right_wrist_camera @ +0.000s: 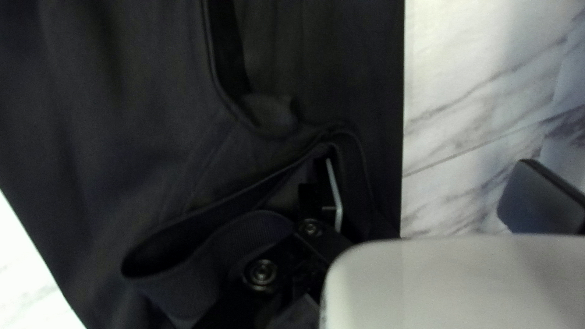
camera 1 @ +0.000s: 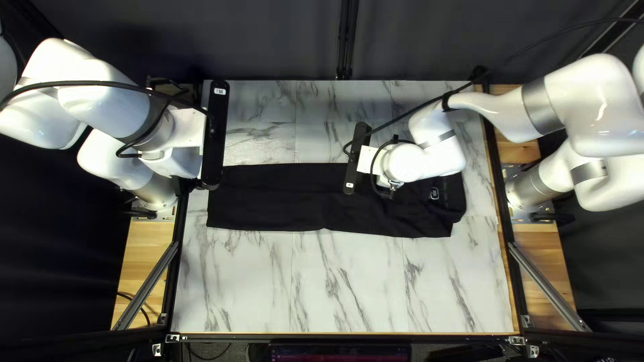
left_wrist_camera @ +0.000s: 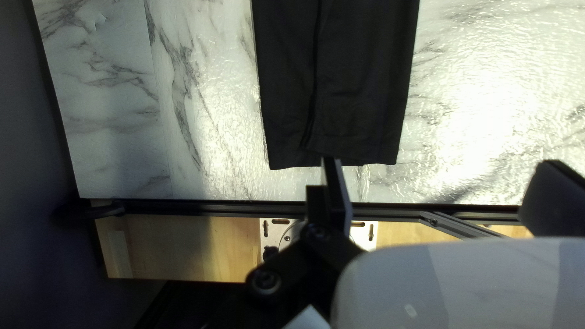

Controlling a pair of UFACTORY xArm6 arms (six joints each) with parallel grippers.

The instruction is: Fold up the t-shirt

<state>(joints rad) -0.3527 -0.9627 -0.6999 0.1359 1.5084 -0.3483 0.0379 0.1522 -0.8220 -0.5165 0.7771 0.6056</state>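
The black garment lies as a long strip across the table, its end at the right of the top left view rumpled. My left gripper hangs over the strip's other end and beyond its edge; my right gripper is at the rumpled end. In the left wrist view my left gripper has its fingers wide apart, just off the hem of the garment. In the right wrist view my right gripper is open too, one finger against the folds of the garment beside a ribbed band.
The marble-patterned table shows bare on both long sides of the garment. Dark frame rails edge it, including one near my left gripper. A cable runs above the table to my right gripper.
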